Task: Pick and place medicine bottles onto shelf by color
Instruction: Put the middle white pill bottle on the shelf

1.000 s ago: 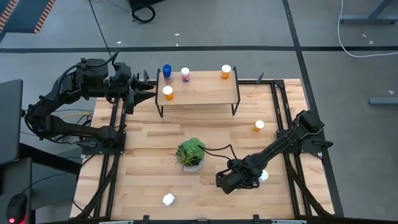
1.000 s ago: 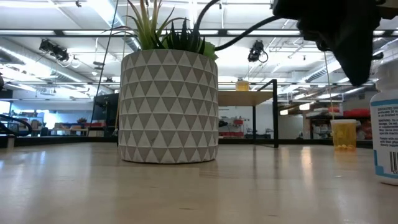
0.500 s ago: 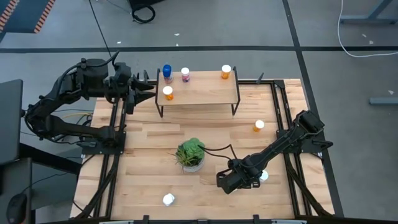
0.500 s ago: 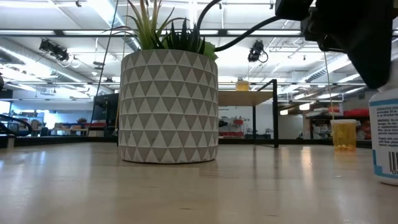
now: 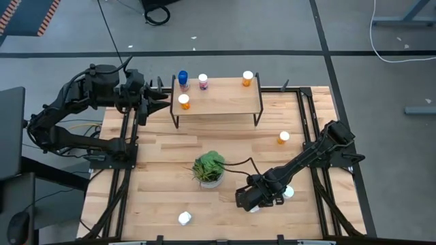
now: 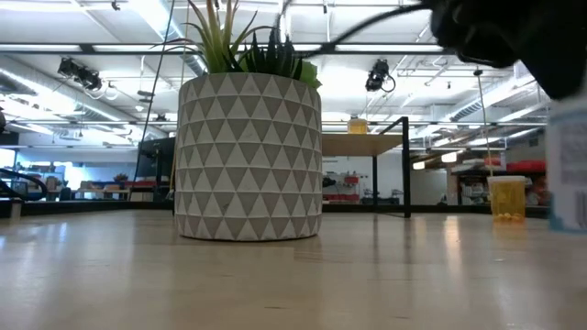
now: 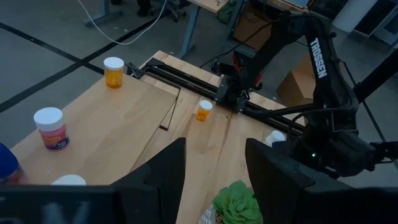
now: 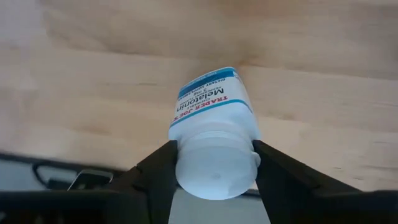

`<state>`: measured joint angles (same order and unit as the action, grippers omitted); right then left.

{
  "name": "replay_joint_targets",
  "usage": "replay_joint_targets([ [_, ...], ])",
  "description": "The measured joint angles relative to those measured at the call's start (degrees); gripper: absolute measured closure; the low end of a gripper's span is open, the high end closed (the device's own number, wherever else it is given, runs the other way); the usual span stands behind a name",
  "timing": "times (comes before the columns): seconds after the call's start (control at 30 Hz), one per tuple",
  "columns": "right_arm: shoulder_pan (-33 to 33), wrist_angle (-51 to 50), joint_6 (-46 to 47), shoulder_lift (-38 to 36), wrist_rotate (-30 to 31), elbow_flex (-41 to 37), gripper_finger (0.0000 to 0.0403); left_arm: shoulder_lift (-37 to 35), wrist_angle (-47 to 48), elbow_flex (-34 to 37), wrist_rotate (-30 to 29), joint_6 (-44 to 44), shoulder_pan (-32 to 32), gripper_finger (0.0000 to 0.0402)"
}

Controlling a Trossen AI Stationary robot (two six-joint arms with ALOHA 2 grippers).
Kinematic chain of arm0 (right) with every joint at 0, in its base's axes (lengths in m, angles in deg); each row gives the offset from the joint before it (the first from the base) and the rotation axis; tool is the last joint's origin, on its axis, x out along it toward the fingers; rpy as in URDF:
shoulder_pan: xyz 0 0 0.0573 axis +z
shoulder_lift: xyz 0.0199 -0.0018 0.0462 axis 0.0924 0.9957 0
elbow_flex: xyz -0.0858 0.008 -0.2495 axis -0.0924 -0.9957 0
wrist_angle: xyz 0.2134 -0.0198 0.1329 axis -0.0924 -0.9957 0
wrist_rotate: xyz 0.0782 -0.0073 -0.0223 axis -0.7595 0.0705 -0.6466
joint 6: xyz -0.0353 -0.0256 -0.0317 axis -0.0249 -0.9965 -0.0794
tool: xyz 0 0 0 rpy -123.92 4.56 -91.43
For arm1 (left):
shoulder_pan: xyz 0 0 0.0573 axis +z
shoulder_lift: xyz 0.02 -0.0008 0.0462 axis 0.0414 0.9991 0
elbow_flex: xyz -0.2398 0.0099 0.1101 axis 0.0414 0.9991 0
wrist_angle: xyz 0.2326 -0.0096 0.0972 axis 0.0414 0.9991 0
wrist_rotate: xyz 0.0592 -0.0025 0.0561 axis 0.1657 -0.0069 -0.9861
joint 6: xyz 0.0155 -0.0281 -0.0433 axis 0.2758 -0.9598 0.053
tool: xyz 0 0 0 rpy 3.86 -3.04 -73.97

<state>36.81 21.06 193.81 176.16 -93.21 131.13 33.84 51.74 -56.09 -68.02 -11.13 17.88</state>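
Right wrist view: right claw (image 8: pixel 214 165) around white bottle (image 8: pixel 214 137)

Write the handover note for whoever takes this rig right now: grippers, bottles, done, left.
Right gripper: fingers on either side of the cap of a white melatonin bottle, near the table's front right.
Left gripper: waiting open at the shelf's left end, holding nothing.
Done: four bottles on the shelf: blue, pink, orange at left front, orange at right.
Left: the melatonin bottle, an orange bottle on the table at right, a white bottle at the front edge, another just right of the right gripper. The potted plant stays.
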Motion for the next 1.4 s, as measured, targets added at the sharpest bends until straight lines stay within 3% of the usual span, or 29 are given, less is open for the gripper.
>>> replay_joint_targets([
  [0.2,-4.71,-3.91,-10.16,0.00,-2.23,4.56,0.0204,0.00,0.00,0.00,0.00,0.01,0.01,0.0229],
  [0.4,-12.64,-21.07,-27.14,0.00,-2.44,13.27,0.0204,0.00,-0.03,0.00,0.00,-0.02,0.02,0.0229],
  [0.6,-21.03,-35.13,-43.75,-0.04,3.28,23.48,0.0204,0.00,-0.03,0.00,0.00,-1.11,0.02,0.0228],
  [0.93,-37.02,-36.91,-65.25,-0.02,5.58,26.29,0.0204,0.00,-0.18,0.00,-0.09,-3.32,0.01,0.0229],
  [1.13,-41.92,-40.56,-76.48,-0.02,7.81,32.46,0.0205,0.00,-0.18,0.00,-0.61,-5.69,0.00,0.0229],
  [1.4,-49.14,-43.32,-84.49,-0.04,10.04,39.19,0.0205,0.00,-0.18,0.00,-5.61,-7.52,0.02,0.0230],
])
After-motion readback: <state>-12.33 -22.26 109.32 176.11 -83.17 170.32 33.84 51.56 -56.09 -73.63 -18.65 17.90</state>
